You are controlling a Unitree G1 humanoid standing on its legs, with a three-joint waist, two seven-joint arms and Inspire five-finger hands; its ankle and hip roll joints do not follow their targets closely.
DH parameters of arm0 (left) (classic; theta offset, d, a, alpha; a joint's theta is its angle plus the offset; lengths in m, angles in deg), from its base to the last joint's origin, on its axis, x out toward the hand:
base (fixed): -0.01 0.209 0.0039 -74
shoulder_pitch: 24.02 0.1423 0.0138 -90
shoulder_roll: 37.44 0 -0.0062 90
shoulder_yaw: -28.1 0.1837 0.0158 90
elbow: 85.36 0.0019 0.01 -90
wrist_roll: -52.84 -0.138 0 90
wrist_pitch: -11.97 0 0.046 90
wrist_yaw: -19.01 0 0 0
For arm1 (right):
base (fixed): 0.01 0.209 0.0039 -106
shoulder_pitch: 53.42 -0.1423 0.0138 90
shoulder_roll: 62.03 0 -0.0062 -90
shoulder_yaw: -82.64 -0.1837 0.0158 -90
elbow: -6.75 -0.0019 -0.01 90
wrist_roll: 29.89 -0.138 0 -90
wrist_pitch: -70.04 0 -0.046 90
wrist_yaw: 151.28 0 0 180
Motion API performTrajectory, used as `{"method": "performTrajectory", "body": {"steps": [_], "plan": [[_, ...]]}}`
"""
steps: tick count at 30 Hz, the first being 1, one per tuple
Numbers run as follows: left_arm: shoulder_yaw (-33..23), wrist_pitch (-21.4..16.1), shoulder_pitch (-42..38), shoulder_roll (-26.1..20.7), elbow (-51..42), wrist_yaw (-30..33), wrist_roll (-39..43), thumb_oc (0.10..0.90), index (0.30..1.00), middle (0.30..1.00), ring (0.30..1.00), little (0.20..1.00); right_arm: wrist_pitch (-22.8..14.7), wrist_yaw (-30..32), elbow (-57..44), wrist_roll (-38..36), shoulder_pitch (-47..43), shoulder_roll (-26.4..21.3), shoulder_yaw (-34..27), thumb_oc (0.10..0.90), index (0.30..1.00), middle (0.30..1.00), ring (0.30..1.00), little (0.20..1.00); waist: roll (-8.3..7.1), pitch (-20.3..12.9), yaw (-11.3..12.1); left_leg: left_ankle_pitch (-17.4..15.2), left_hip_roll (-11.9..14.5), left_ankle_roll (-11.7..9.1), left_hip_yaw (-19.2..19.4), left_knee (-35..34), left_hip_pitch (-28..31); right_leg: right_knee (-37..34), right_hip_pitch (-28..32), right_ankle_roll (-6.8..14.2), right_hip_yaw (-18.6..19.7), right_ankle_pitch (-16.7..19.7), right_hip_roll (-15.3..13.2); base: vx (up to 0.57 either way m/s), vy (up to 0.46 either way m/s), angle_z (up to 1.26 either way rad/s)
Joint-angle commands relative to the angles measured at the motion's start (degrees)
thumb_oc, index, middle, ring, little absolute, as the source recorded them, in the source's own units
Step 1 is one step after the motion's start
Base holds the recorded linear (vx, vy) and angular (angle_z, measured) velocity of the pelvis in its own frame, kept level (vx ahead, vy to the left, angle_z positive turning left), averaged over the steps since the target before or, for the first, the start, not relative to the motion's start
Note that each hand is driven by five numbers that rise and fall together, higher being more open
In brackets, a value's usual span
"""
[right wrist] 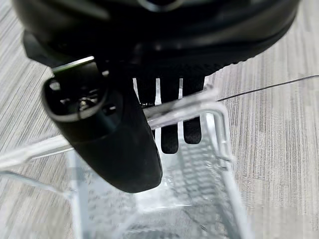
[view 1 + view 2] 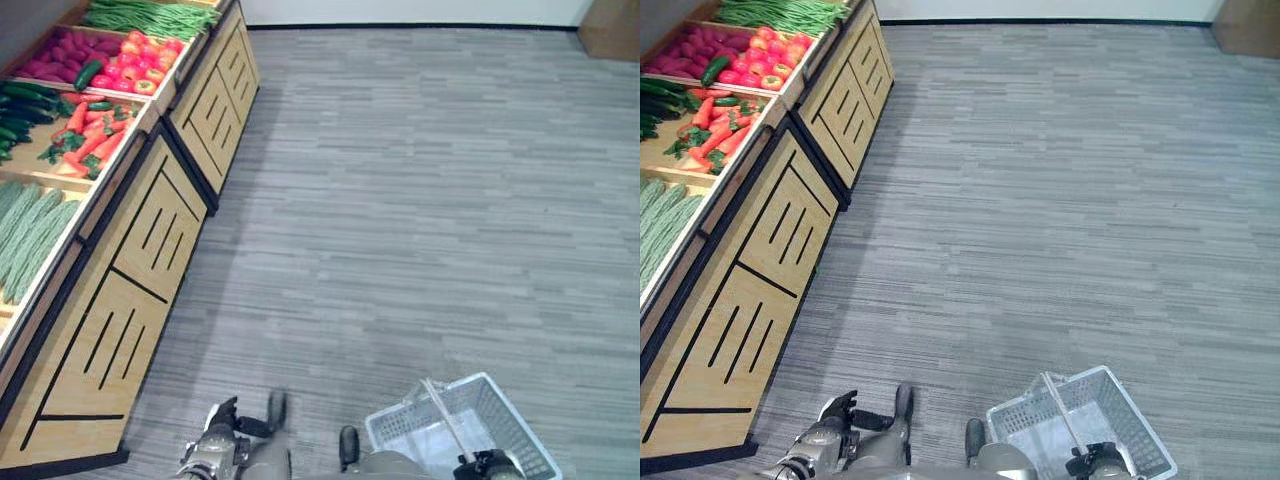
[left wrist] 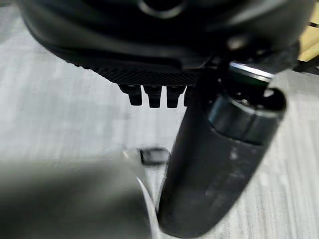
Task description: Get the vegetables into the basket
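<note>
Well apart from the left hand [image 2: 222,425], ahead and to its left, the vegetables [image 2: 90,130] are kept on the wooden stand [image 2: 150,250], while the basket [image 2: 500,420] handle is clasped by the right hand [image 1: 169,114]; the nearer left hand is held empty with relaxed fingers.

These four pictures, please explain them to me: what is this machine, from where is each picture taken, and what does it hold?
A two-armed humanoid robot took them. The two wide pictures come from cameras on its head, looking down at a grey floor. Along its left stands a wooden produce stand with carrots, cucumbers, red fruit and green beans. The two close pictures come from cameras on its wrists. The right hand curls round the handle of a white wire basket, which looks empty. The left hand holds nothing.
</note>
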Motion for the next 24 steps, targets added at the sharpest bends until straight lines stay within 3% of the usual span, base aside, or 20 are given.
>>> {"method": "performTrajectory", "body": {"steps": [1, 11, 24], "plan": [[2.3, 0.2, 3.8, -0.8, 2.8, 1.1, -1.9, 0.9, 1.0, 1.0, 1.0, 1.0, 0.1, 1.1, -0.3, -0.8, 5.5, -0.8, 0.0, 0.4, 0.3, 0.3, 0.3, 0.3, -0.68, -3.6, 0.1, -3.2, -0.7, 1.8, 0.9, -1.6, 7.4, 3.0, -3.7, 7.8, 1.9, 0.5, -2.9, 0.14, 0.04, -0.81], [1.5, 0.3, 4.3, -1.3, 3.6, 1.7, -1.7, 0.9, 1.0, 1.0, 1.0, 1.0, 0.2, 1.3, 0.0, -1.0, 5.2, 0.3, 0.1, 0.4, 0.3, 0.3, 0.3, 0.3, -1.58, -5.5, -0.1, -5.3, -0.7, 2.9, 1.3, -4.1, 12.2, 1.0, -3.2, 8.7, 2.9, 2.1, -3.6, 0.02, 0.04, 0.02], [1.7, 0.4, 4.0, -1.1, 4.1, 1.8, -1.7, 0.9, 1.0, 1.0, 1.0, 1.0, 0.3, 1.2, 0.3, -1.6, 4.8, 1.4, 0.4, 0.4, 0.3, 0.3, 0.3, 0.3, -1.28, -6.7, -0.6, -6.8, -1.1, 3.4, 1.3, -4.9, 14.0, 1.1, -2.5, 9.1, 3.4, 1.6, -4.2, 0.01, 0.027, 0.0]]}}
